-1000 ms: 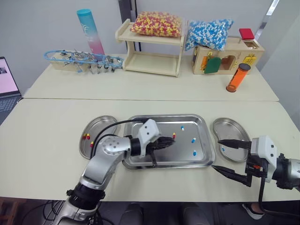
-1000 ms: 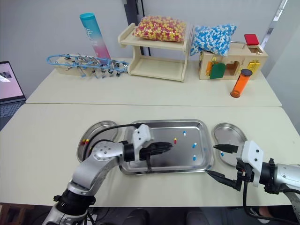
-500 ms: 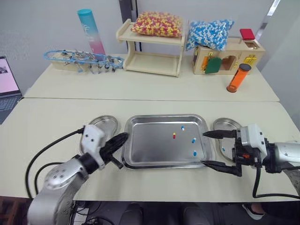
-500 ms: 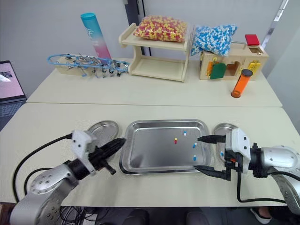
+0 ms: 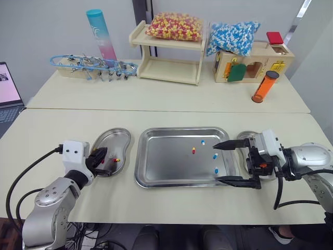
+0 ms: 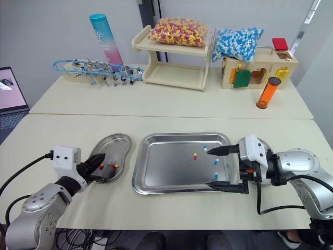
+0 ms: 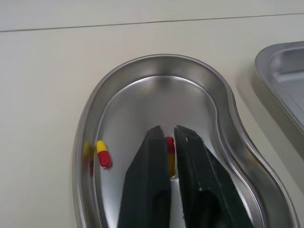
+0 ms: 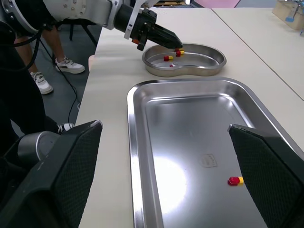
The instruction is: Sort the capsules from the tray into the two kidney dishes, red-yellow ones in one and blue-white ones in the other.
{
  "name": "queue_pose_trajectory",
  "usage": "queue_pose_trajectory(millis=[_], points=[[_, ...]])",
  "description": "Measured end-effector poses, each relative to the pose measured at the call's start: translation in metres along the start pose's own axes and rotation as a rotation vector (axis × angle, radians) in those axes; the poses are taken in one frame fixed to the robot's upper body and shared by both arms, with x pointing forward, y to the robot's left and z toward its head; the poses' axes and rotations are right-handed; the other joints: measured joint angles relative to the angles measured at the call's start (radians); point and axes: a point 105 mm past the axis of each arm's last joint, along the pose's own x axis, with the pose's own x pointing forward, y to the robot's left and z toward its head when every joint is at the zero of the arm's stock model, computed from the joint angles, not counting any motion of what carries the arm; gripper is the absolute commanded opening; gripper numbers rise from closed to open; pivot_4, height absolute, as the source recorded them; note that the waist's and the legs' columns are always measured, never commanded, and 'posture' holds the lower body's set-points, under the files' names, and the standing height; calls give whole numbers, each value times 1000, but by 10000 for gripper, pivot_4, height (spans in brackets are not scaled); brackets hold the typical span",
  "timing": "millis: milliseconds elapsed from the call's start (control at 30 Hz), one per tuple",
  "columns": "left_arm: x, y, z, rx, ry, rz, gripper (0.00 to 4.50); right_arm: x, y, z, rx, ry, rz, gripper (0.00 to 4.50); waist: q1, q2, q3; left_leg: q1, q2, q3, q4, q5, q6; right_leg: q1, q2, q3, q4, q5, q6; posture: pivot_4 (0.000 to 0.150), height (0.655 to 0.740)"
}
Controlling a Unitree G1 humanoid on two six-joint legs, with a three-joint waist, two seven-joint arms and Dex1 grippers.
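The steel tray point(image 5: 166, 164) holds one red-yellow capsule point(image 5: 193, 150) and three blue-white capsules point(image 5: 214, 155). My left gripper point(image 5: 102, 154) hangs low over the left kidney dish point(image 5: 118, 137), shut on a red-yellow capsule point(image 7: 169, 145). Another red-yellow capsule point(image 7: 102, 154) lies in that dish. My right gripper point(image 5: 222, 162) stands wide open over the tray's right end, its fingers point(image 5: 227, 146) on either side of two blue-white capsules. It hides most of the right kidney dish point(image 5: 245, 136).
Along the back stand a wooden shelf with a bag of red-yellow capsules point(image 5: 174, 26), a bag of blue-white capsules point(image 5: 231, 36) on a wooden box, an orange tube point(image 5: 264, 86), a teal-pink cylinder point(image 5: 100, 34) and a tool rack point(image 5: 91, 65). A laptop point(image 5: 7, 86) sits far left.
My left gripper left the tray and moved left to the left kidney dish. My right gripper shifted a little further over the tray's right end.
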Motion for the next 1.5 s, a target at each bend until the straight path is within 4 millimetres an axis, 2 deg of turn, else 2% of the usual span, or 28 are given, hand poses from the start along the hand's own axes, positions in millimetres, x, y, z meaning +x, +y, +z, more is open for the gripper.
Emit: queue_pose_trajectory(millis=[133,367,567,767,967,1100,1367,1500], points=[[0,-1,4,11,-17,-22,23660,1,0,0,6,-1,3,45000,0,0,0,0,0,0,0,0,0,0,0,0,0,0,0,1500,7400],[-2,-1,7,19,-33,-35,44894,1,1,-2,21,-3,-1,45000,0,0,0,0,0,0,0,0,0,0,0,0,0,0,0,1500,7400],[-11,5,9,23,-30,-55,44894,0,2,-4,27,-2,-2,45000,-1,0,0,0,0,0,0,0,0,0,0,0,0,0,0,1500,7400],[-24,16,24,52,-85,-80,44894,-1,1,-5,11,8,-20,45000,-1,0,0,0,0,0,0,0,0,0,0,0,0,0,0,1500,7400],[-44,50,31,115,-89,-47,44894,-17,0,-16,34,45,-105,45000,-1,0,0,0,0,0,-1,0,0,0,0,0,0,0,0,1500,7400],[-50,63,28,115,-75,-27,44894,-38,2,-29,61,117,-185,45000,1,0,0,0,0,1,-1,0,0,0,0,0,0,0,0,1500,7400],[-72,96,5,98,3,67,44894,-112,5,-60,118,294,-420,45000,-4,0,0,1,0,1,-1,0,0,0,0,1,0,0,0,1500,7400],[-82,105,-5,108,43,86,44894,-132,8,-66,114,356,-447,45000,-5,0,0,1,0,2,-2,0,0,0,0,1,0,0,0,1500,7400]])
